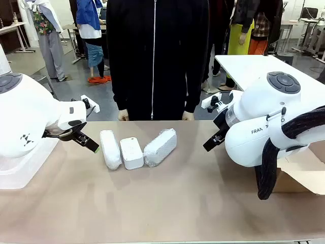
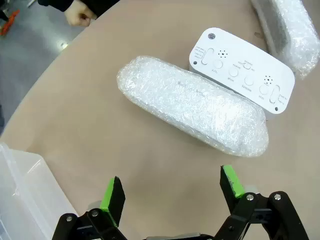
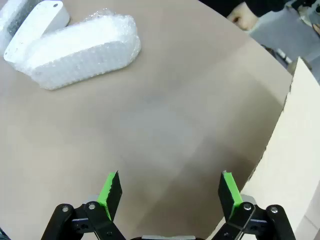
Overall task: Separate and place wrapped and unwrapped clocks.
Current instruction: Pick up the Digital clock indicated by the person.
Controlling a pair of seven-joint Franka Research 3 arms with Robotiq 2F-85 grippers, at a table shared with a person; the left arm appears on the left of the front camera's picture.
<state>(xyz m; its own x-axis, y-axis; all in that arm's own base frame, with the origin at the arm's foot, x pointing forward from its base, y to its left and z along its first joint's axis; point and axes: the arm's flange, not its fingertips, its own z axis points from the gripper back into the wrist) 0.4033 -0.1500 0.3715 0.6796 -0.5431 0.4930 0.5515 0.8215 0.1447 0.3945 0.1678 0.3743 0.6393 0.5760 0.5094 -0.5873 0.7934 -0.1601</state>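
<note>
The bare clock (image 1: 131, 152) lies flat near the middle of the tan table (image 1: 177, 203), with its button side up and small print on it that I cannot read. It sits between two bubble-wrapped ones. The left wrapped clock (image 1: 110, 149) lies close against one long side. The right wrapped clock (image 1: 160, 147) is angled away at the other side, its near end right by the bare one. All three form a short row on the person's half of the table.

My left gripper (image 2: 171, 190) hangs low just left of that row. Its green pads are spread wide and hold nothing. In its wrist view the left wrapped clock lies just ahead of the fingers, not touching them. A clear plastic bin (image 2: 20, 185) shows at the lower left corner of that view.

My right gripper (image 3: 170, 192) is also spread and empty, over bare tabletop well apart from the right wrapped clock. A cardboard box (image 3: 295, 150) stands just beside it.

A person in a black zipped jacket stands at the far edge, one hand (image 1: 123, 116) and the other hand (image 1: 188, 116) down at the table's rim.
</note>
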